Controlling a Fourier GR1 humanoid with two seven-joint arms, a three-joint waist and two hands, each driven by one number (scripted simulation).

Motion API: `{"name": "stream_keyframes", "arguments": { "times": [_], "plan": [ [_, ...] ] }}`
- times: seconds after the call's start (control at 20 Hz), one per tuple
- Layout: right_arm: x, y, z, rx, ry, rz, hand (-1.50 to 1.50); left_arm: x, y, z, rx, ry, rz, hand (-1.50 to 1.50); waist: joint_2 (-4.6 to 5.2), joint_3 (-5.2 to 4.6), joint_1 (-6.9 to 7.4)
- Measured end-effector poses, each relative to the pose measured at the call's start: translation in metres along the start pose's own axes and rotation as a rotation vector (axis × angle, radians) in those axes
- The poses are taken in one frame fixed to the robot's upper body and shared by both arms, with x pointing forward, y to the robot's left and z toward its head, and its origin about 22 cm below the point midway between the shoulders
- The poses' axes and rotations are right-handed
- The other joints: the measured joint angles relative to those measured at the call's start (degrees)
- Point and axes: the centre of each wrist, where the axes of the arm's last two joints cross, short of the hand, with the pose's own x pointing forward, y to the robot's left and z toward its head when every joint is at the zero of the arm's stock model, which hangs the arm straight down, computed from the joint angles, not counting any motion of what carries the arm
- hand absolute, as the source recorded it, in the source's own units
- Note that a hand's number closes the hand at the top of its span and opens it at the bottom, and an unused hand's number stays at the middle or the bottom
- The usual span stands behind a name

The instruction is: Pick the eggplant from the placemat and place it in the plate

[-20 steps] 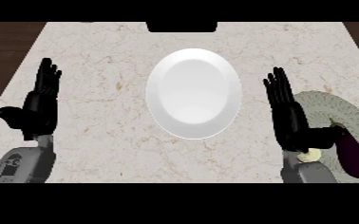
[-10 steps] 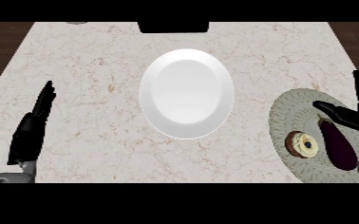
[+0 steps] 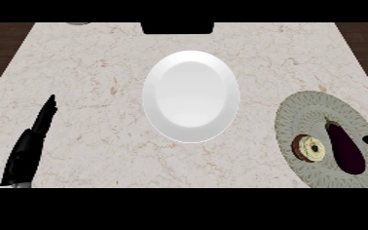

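Right of the white plate (image 3: pixel 191 95): round placemat (image 3: pixel 302 114), dark purple eggplant (image 3: pixel 345 147) lying on it, cream-topped cupcake just beside. Far left: left hand (image 3: pixel 30 143), fingers straight, holding nothing.

One plate (image 3: pixel 191 95), one placemat (image 3: pixel 309 119), one eggplant (image 3: pixel 345 147), one cupcake, one hand (image 3: pixel 30 146)

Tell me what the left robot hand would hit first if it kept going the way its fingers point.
Likely nothing: the left robot hand points up and slightly right over bare counter, passing left of the plate. Its height above the counter is unclear.
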Motion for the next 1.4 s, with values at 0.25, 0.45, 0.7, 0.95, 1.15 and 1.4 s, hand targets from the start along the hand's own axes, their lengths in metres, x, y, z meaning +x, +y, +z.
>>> {"name": "stream_keyframes", "arguments": {
  "times": [0.25, 0.45, 0.7, 0.95, 1.15, 1.4],
  "plan": [
    [0.023, -0.031, 0.005, 0.153, 0.102, 0.169, -1.5, 0.003, 0.005, 0.006, -0.006, -0.002, -0.005, 0.0, 0.04, -0.04, 0.12],
    [0.045, -0.043, -0.005, 0.273, 0.202, 0.352, -1.5, 0.003, 0.0, 0.007, -0.007, -0.006, -0.004, 0.0, 0.18, -0.08, 0.33],
    [0.061, -0.047, -0.027, 0.359, 0.339, 0.516, -1.5, 0.004, -0.003, -0.001, -0.007, -0.013, -0.004, 0.0, 0.34, -0.08, 0.72],
    [0.062, -0.045, -0.05, 0.435, 0.46, 0.625, -1.5, 0.004, -0.002, -0.006, -0.013, -0.015, -0.001, 0.0, 0.38, -0.04, 1.09],
    [0.058, -0.037, -0.067, 0.508, 0.544, 0.683, -1.5, 0.002, -0.001, -0.002, -0.017, -0.019, -0.002, 0.0, 0.38, 0.0, 1.4],
    [0.038, -0.028, -0.076, 0.611, 0.629, 0.779, -1.5, 0.004, -0.001, -0.005, -0.018, -0.022, 0.0, 0.0, 0.41, 0.01, 1.48]
  ]
}}
